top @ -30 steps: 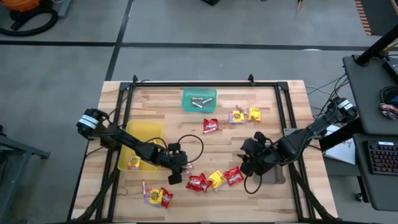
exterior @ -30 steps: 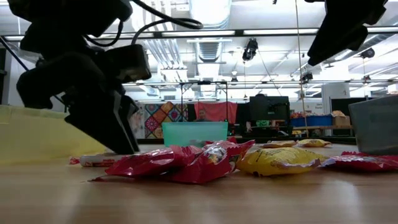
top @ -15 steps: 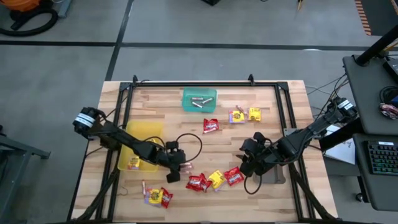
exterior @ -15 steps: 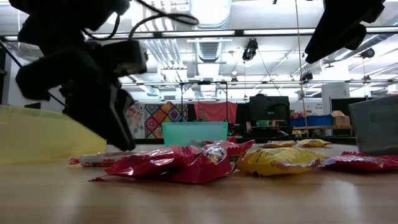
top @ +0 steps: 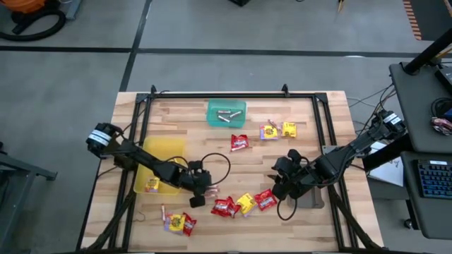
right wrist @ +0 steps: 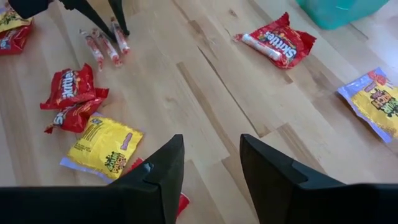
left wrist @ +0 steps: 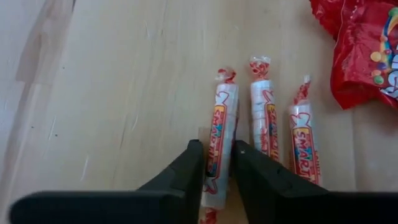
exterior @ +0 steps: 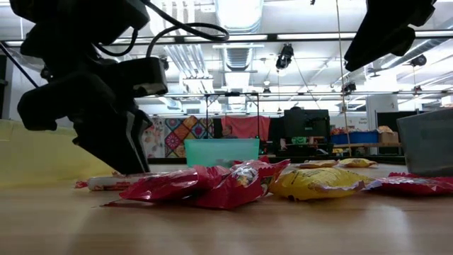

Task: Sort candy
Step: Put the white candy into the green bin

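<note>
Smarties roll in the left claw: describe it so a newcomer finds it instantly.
Start at the yellow tray on the table's left side; the left claw sits just off its inner corner. Three small twisted rolls lie side by side there, next to red packets. The target roll is the outer one, farthest from the red packets, pinched between the claw's dark fingers.

One camera is hanging overhead, looking straight down and taking in the whole wooden surface (top: 233, 152) plus the floor around it. Another is sitting at surface height, looking level across the red packets (exterior: 205, 185) into the room behind. The left wrist camera is pointing down from very near at three small rolls (left wrist: 264, 121). The right wrist camera is looking from farther off across the boards, sharing those same rolls (right wrist: 104, 42) and the red packets (right wrist: 73, 96) with the overhead and low views.
</note>
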`<state>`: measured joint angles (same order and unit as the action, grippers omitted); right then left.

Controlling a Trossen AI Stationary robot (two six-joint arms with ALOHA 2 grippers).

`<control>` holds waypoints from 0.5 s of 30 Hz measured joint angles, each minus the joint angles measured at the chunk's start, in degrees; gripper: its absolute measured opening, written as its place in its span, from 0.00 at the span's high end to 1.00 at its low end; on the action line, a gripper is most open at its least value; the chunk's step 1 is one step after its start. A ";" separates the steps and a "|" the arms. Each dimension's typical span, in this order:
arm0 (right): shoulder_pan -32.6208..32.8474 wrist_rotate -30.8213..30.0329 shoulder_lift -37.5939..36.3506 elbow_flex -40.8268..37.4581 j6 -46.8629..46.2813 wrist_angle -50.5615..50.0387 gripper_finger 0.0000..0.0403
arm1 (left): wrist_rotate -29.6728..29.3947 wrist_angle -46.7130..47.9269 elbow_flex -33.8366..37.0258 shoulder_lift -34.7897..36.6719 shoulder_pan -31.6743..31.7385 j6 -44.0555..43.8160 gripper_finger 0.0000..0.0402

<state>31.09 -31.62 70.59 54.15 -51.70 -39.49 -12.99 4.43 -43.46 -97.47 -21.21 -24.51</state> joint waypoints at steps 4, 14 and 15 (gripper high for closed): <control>0.00 -0.13 0.01 -0.02 0.77 0.10 0.65 | -0.97 0.01 -0.01 0.00 -0.02 0.45 0.95; -0.02 -4.95 2.34 -0.21 14.70 11.18 0.66 | -7.26 -0.01 0.20 2.56 0.11 4.80 0.99; -0.03 -5.38 2.95 -0.32 16.48 13.05 0.66 | -8.25 -0.32 0.20 2.98 0.12 5.61 0.99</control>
<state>31.06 -37.00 73.54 53.83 -35.22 -26.44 -21.24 4.11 -43.27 -94.49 -21.09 -18.90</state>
